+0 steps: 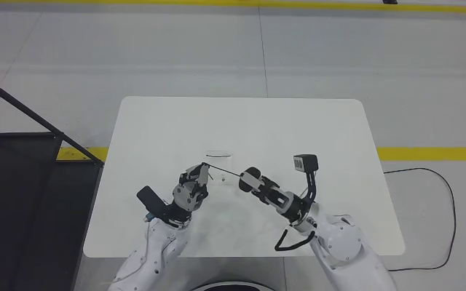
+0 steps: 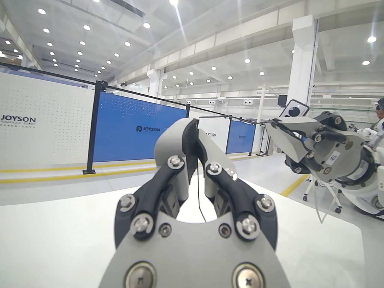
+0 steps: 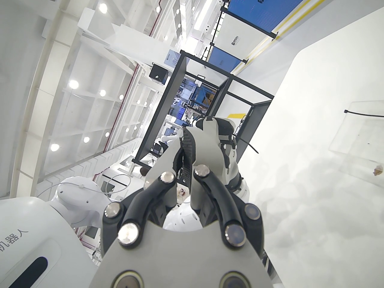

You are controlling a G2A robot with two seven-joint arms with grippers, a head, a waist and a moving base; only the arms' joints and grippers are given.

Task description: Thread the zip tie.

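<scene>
While both pairs of fingers are pressed together, left gripper [image 2: 193, 125] pinching one end of the black zip tie [image 1: 226, 171], right gripper [image 3: 185, 133] clamped on the other end, zip tie stretched straight between them above the white table [image 1: 320, 131], second tie [image 3: 364, 115] in clear tray [image 3: 357, 143] just beyond.

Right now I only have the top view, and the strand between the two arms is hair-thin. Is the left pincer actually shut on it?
Observer: Yes. In the left wrist view the left pincer is shut on the zip tie, whose tail runs back toward the wrist.
Operator: And that faint mark on the table beyond the arms?
Observer: The right wrist view shows a clear plastic tray with a second zip tie resting on it.
</scene>
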